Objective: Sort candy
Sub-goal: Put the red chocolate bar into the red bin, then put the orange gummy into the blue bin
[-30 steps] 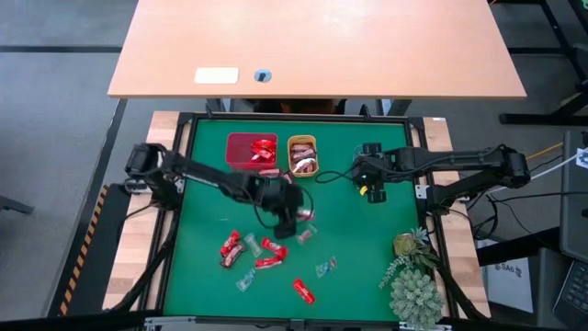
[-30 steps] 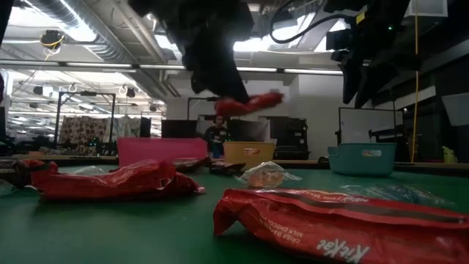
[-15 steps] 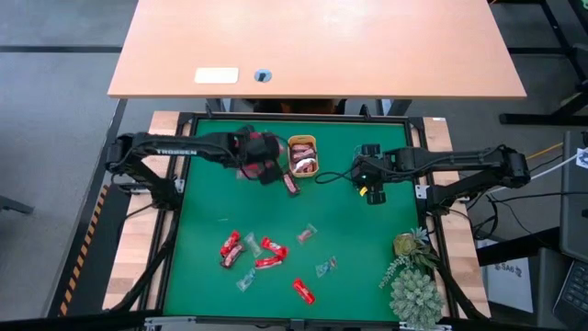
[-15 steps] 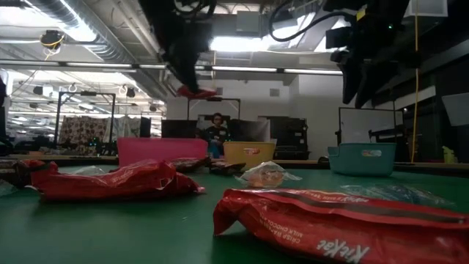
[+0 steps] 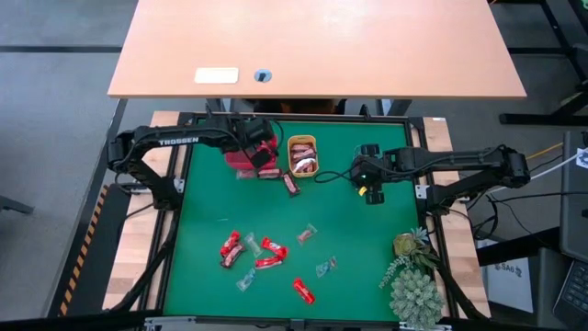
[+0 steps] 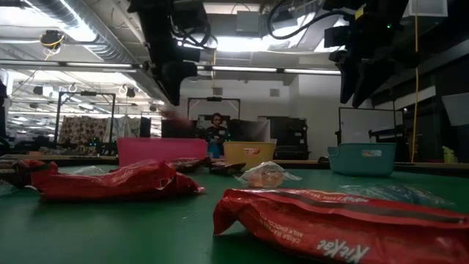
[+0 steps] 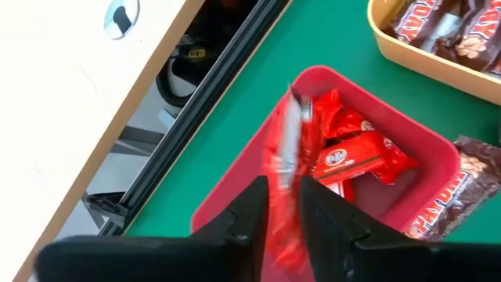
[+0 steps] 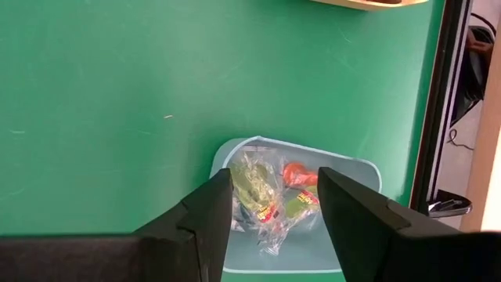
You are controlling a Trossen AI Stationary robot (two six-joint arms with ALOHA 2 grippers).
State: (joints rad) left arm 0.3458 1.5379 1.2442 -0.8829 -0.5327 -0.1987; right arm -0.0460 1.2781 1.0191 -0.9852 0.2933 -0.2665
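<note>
The left gripper [image 5: 258, 153] hangs over the red tray [image 7: 438, 149], a blurred red candy [image 7: 283, 149] between its narrowly parted jaws; whether they pinch it cannot be told. A brown bar [image 5: 291, 183] lies beside the orange tray [image 5: 302, 140]. Loose candy [image 5: 260, 255] dots the green desk [image 5: 367, 239]. The right gripper [image 8: 272, 205], jaws spread, hovers above the teal tray [image 8: 360, 168].

Black jointed arms, white "TROSSEN" lettering
</note>
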